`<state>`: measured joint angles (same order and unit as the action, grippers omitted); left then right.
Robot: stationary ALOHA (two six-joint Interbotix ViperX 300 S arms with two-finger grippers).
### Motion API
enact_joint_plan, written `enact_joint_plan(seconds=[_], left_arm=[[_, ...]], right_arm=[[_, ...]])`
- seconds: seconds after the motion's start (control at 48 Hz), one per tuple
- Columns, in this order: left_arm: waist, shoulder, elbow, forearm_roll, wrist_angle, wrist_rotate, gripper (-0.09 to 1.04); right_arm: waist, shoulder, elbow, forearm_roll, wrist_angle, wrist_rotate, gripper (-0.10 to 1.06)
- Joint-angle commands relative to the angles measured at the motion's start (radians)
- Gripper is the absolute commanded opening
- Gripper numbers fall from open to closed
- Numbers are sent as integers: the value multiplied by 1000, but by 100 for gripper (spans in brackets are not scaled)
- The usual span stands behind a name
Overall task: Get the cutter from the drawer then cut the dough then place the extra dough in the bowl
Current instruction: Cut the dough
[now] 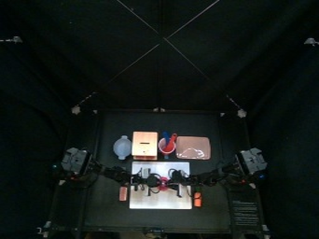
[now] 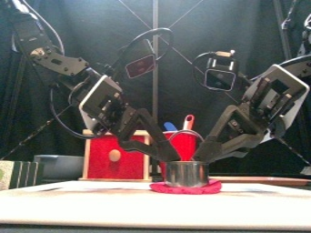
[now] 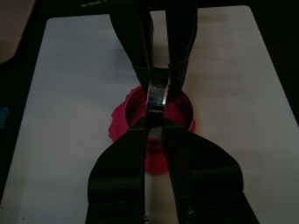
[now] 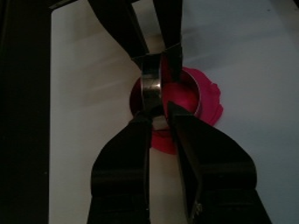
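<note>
**Cutting step: cutter (image 2: 185, 172) seated on dough (image 2: 185, 188), near-centre of table**
Left gripper (image 3: 159, 124) and right gripper (image 4: 162, 112) each appear clenched on the cutter's arched handle, on opposite sides. Press straight down with equal force, keeping the cutter level, until the rim meets the white cutting board (image 3: 70, 105).

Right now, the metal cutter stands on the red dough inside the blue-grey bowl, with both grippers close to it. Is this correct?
Not quite. The cutter stands on the red dough on the white cutting board, not inside the bowl, which the top view shows farther back, at the left. The left gripper and right gripper are both at it.
</note>
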<state>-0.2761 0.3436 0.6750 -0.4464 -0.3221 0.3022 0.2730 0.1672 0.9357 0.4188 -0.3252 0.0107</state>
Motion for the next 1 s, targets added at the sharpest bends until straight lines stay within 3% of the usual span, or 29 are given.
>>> enact_joint_plan(seconds=[0.021,0.604,1.0], left_arm=[[-29,94,15,12,84,-3,50],[-29,86,14,12,92,-5,50],[-12,25,-17,12,80,-6,52]], right_arm=[[3,95,14,6,94,20,48],[3,100,9,5,97,14,48],[2,52,-46,-94,101,18,50]])
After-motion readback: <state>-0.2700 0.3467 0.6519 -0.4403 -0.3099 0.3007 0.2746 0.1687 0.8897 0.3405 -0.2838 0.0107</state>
